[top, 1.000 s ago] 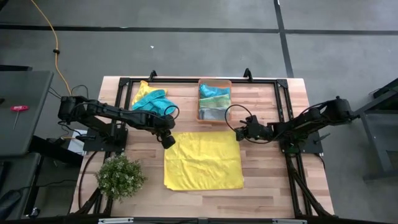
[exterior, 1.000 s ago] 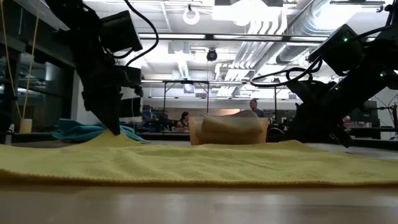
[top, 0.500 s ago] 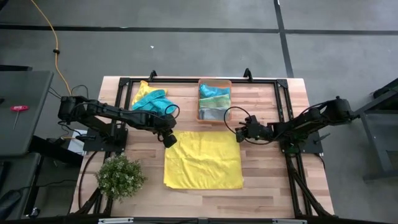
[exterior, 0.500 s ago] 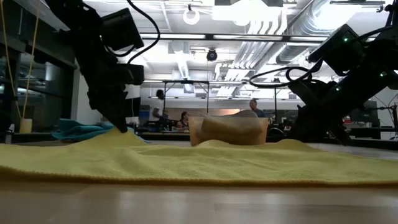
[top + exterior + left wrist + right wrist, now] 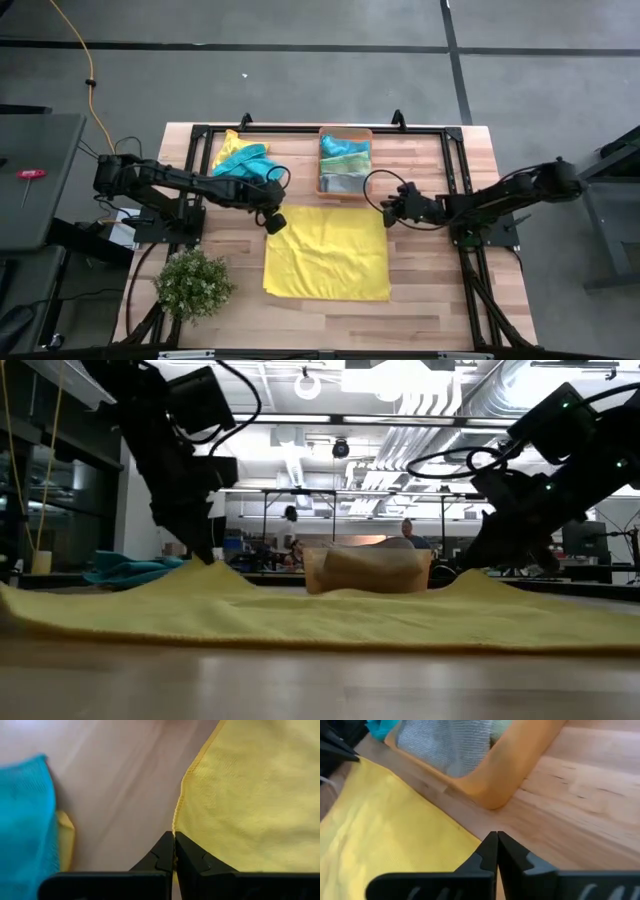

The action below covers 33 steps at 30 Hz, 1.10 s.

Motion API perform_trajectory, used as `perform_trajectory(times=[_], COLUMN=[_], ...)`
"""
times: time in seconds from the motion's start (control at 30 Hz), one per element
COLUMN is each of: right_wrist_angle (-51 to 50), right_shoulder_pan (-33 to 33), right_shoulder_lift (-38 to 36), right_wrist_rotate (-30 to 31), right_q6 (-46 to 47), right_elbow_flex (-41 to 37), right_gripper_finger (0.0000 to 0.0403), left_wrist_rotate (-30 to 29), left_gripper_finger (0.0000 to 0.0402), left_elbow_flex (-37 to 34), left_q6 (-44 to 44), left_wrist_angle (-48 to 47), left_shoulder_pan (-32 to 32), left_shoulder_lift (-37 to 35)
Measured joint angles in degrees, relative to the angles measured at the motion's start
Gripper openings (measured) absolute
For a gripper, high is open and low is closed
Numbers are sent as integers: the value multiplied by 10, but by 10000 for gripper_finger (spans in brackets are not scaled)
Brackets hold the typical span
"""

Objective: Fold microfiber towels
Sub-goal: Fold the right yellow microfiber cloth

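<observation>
**Two robot hands pinch the far corners of a yellow towel**

The left hand [image 5: 274, 222] is clamped tight on the far left corner of the yellow towel [image 5: 326, 254], its two dark fingers [image 5: 165, 854] pressed together with the stitched hem caught between them. The right hand [image 5: 388, 213] is likewise closed on the far right corner, fingers [image 5: 490, 851] meeting at the edge of the cloth, just beside the rounded corner of the orange bin [image 5: 507, 775]. From table height, the towel rises into a small peak under each hand [image 5: 204, 556] [image 5: 478, 563] and sags flat between them, the rest of it lying spread across the middle of the wooden table [image 5: 440, 290].

Behind the towel, the orange bin [image 5: 345, 160] stands at the far edge of the table, holding folded cloths: a teal one [image 5: 338, 146], a light green one [image 5: 352, 160] and a grey one [image 5: 340, 182]. To its left, a loose heap of teal and yellow towels [image 5: 240, 160] lies near the left arm. A small bushy green plant [image 5: 192, 284] sits at the table's near left corner. Beyond the table, people [image 5: 292, 530] can be seen in the room behind.
</observation>
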Motion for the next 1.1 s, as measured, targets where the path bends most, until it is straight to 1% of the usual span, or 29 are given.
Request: perform_trajectory(times=[0.17,0.33,0.53,0.67,0.77,0.87,1.0,1.1], right_wrist_angle=[-58,-108,-158,-189,-190,-221,-274,-306], right_shoulder_pan=[0,0,0,8,31,64,119,164], right_shoulder_lift=[-61,-121,-188,-222,-238,-242,-237,-223], right_wrist_rotate=[15,17,-8,-28,-32,-30,3,25], right_q6=[-7,-38,-76,-82,-90,-90,-98,-104], right_elbow_flex=[0,0,0,0,1,22,64,94], right_gripper_finger=[0,0,0,0,0,0,0,0], left_wrist_rotate=[-25,-75,-155,-190,-208,-233,-272,-278], left_gripper_finger=[0,0,0,0,0,0,0,0], left_elbow_flex=[28,33,33,33,33,33,33,33], left_q6=[19,26,25,40,34,31,27,46], left_wrist_angle=[-11,-25,-47,-60,-74,-82,-84,-88], left_shoulder_pan=[0,0,-31,-60,-84,-109,-151,-187], left_shoulder_lift=[0,-5,-31,-62,-73,-74,-74,-74])
